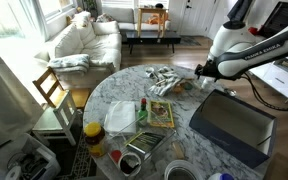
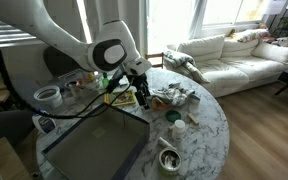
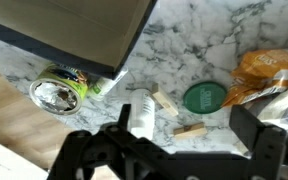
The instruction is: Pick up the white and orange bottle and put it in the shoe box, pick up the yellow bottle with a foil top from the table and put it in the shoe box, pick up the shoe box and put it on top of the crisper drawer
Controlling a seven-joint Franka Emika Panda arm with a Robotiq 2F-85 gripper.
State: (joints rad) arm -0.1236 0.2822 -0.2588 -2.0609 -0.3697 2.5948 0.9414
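Note:
My gripper (image 3: 184, 125) hangs open above the marble table (image 3: 184, 40), its dark fingers spread wide with nothing between them. The white and orange bottle (image 3: 140, 108) stands on the marble just inside the left-hand finger; only its white body shows. The yellow bottle with a foil top (image 3: 56, 90) stands near the table edge, beside a corner of the shoe box (image 3: 74, 30). In both exterior views the gripper (image 1: 206, 72) (image 2: 144, 95) is beside the lidless dark shoe box (image 1: 234, 125) (image 2: 94, 150). The translucent crisper drawer (image 1: 121, 117) sits further along the table.
A green lid (image 3: 202, 96), two small wooden blocks (image 3: 189, 130) and an orange bag (image 3: 264, 70) lie under the gripper. A shiny metal tray (image 1: 144, 148) and a yellow-lidded jar (image 1: 94, 135) stand near the crisper drawer. A wooden chair (image 1: 52, 90) is by the table.

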